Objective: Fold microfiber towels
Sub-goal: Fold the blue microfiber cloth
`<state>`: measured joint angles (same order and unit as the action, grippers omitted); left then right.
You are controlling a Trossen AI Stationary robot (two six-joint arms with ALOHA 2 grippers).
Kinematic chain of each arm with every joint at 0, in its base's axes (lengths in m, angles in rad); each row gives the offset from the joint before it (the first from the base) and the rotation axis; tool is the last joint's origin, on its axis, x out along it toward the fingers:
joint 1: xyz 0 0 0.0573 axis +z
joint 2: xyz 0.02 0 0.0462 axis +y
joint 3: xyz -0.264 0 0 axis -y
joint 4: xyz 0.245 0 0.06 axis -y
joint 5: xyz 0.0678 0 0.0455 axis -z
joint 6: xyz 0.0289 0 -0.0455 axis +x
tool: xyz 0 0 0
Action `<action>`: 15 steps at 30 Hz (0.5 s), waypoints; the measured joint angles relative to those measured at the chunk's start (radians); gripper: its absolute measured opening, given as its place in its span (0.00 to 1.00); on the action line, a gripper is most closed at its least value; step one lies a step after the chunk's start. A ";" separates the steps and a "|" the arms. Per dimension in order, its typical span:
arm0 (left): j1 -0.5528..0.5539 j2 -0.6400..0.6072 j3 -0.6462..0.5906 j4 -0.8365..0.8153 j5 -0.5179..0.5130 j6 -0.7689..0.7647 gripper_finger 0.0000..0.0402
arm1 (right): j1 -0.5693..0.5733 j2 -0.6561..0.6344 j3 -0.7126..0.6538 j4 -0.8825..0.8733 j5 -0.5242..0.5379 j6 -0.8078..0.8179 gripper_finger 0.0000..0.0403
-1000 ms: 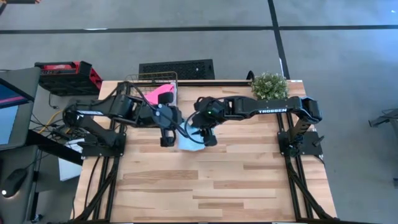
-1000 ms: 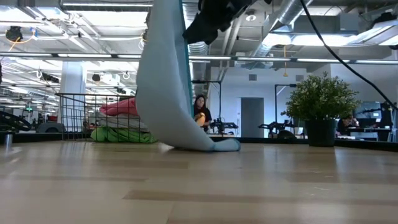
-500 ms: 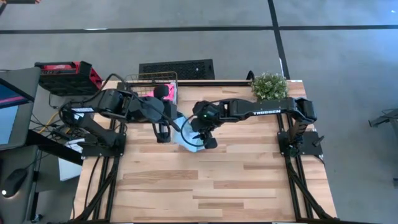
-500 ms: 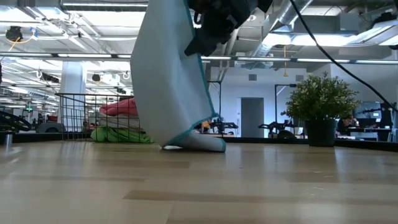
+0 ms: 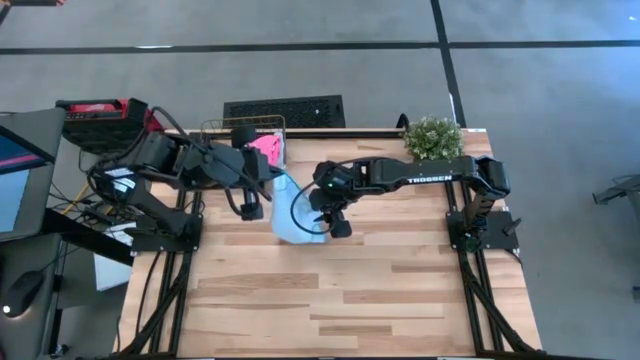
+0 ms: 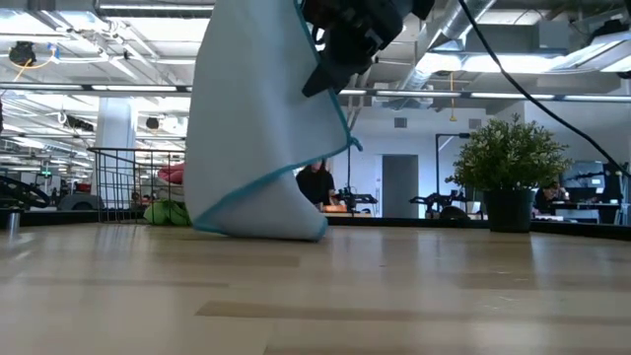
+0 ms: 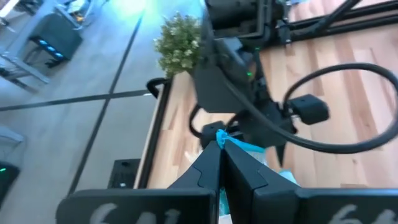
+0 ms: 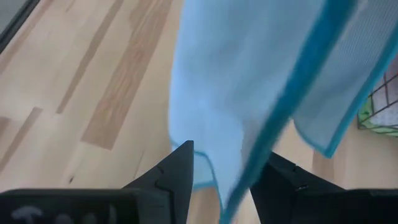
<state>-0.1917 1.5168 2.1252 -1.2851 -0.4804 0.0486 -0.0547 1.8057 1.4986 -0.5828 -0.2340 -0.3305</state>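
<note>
High view: the light teal-blue microfiber towel with the darker teal hem (image 5: 291, 213) hangs between the two arms at centre frame, above the pale wooden slatted surface (image 5: 360, 290).
Left end effector (image 7: 219, 144): shut tight on one corner of the towel; its fingers meet with a tuft of teal cloth squeezed out at the tips.
Right end effector (image 8: 225, 163): fingers parted with the towel's hem running down between them; whether they actually press the cloth I cannot tell.
Towel position: low view shows it draped from above, its bottom fold resting on the surface left of centre.
Other towels: a hot pink cloth (image 5: 267, 150) and a bright green cloth (image 6: 166, 211) lie in the wire basket (image 5: 225, 128) at the upper left of the surface.
Risk, slip: if the right end effector is not pinching, the cloth could slide out and hang from one corner only.
Risk, bunching: the dragging bottom fold could crumple and spoil a flat lay.
Risk, collision: both arms work close together, and the towel could snag the basket or the small green potted plant (image 5: 432, 137).
</note>
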 joint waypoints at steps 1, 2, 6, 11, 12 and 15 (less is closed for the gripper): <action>0.000 0.001 0.007 -0.007 -0.011 0.000 0.00 | 0.000 0.000 0.000 -0.003 0.000 0.001 0.41; 0.000 0.000 0.013 -0.014 -0.020 0.000 0.00 | 0.000 0.000 0.000 -0.010 0.000 0.000 0.41; 0.000 0.000 0.032 -0.028 -0.034 0.020 0.00 | 0.000 0.000 0.000 -0.024 0.000 0.007 0.41; 0.000 0.001 0.055 -0.039 -0.051 0.026 0.00 | 0.000 0.000 0.000 -0.025 0.043 0.035 0.40; 0.000 0.001 0.059 -0.042 -0.053 0.026 0.00 | 0.000 0.000 0.000 -0.026 0.055 0.035 0.39; 0.000 0.001 0.069 -0.045 -0.056 0.026 0.00 | 0.001 0.000 0.000 -0.028 0.077 0.036 0.35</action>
<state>-0.1917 1.5181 2.1938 -1.3301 -0.5365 0.0750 -0.0532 1.8057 1.4986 -0.6105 -0.1567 -0.2943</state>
